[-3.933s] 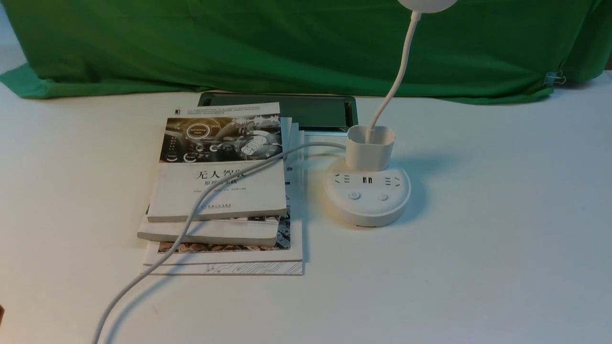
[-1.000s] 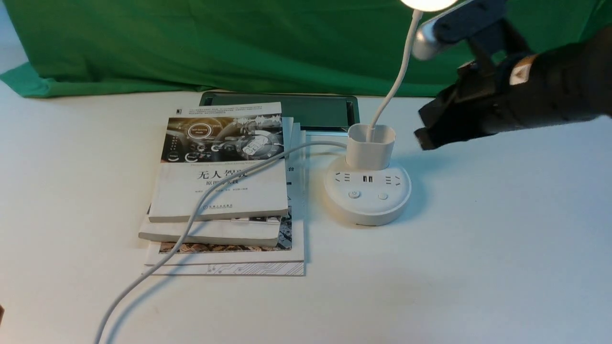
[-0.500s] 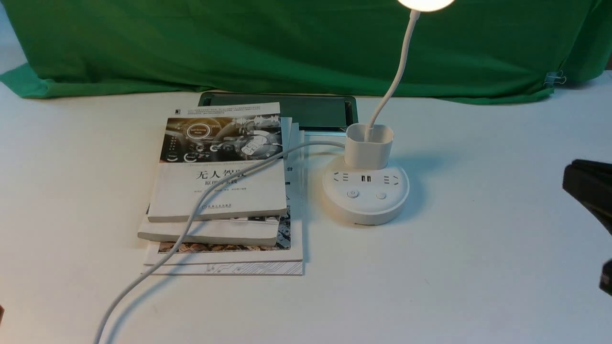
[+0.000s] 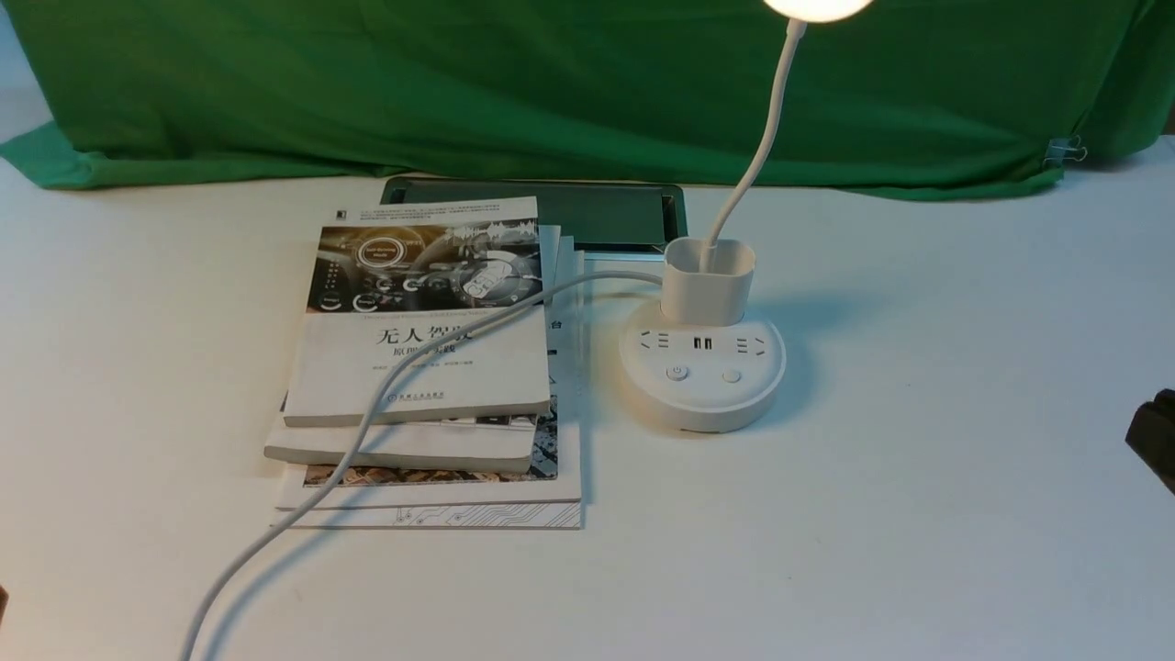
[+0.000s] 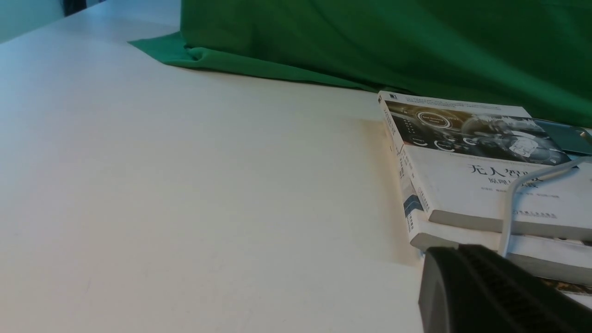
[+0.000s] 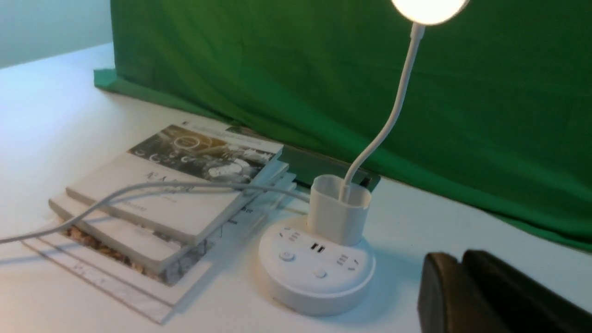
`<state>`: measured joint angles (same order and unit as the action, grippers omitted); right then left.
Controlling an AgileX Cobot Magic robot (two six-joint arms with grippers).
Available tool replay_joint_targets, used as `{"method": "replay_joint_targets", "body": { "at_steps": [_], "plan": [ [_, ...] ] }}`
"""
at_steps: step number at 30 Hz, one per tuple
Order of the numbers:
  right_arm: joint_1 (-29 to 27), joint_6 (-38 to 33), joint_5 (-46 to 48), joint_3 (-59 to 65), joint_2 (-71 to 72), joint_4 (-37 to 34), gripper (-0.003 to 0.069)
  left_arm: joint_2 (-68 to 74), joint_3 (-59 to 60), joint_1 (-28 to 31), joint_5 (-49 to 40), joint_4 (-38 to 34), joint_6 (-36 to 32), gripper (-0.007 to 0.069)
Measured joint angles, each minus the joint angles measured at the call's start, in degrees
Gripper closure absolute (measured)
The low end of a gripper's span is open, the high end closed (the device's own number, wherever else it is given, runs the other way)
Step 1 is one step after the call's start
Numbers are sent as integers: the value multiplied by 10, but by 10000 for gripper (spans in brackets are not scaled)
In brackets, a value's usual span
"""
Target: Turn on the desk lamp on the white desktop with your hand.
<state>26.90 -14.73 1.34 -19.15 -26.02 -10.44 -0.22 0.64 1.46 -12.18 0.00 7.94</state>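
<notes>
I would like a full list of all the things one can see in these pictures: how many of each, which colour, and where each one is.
desk lamp: one, white, head lit, standing on the desktop to the right of the books
cable: one, white, running from behind the lamp over the top book to the near edge
books: one stack of several, white and dark covers, left of the lamp
flat panel: one, dark, behind the books, next to the cloth
cloth: one, green, along the far side
clip: one, metal, on the cloth at the far right
desktop: one, white, under everything
left gripper: one, black, near the left side of the books
right gripper: one, black, right of the lamp, not touching it
</notes>
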Motion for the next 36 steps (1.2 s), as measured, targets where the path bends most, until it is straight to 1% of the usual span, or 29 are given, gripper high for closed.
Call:
{"method": "replay_joint_targets", "body": {
  "at_steps": [3,6,9,11,13,14,15,16,19,22,28,33,36],
  "plan": [
    [-3,1,-76,45,22,1,547,0,0,0,0,0,0,603],
    [-21,1,-107,79,62,1,536,0,0,0,0,0,0,603],
    [-79,5,-122,133,129,1,527,0,0,0,0,-3,0,603],
    [-120,29,-123,166,163,6,520,0,0,0,0,0,0,603],
    [-164,77,-107,188,191,31,512,0,0,0,0,0,0,603],
    [-174,90,-100,190,197,40,511,0,0,0,0,0,0,603],
    [-215,156,-47,192,221,85,508,0,0,0,0,0,0,603],
    [-235,187,-13,193,231,113,504,0,0,0,0,0,0,603],
    [-265,231,53,197,255,156,494,0,0,0,0,0,0,603],
    [-270,243,80,198,258,163,488,0,0,0,0,-3,0,603],
    [-270,240,87,198,258,153,477,0,0,0,0,-3,0,603],
    [-280,201,108,198,258,150,459,0,0,0,0,0,0,603],
    [-282,190,108,198,259,145,454,0,0,0,0,-3,0,603]
  ]
}}
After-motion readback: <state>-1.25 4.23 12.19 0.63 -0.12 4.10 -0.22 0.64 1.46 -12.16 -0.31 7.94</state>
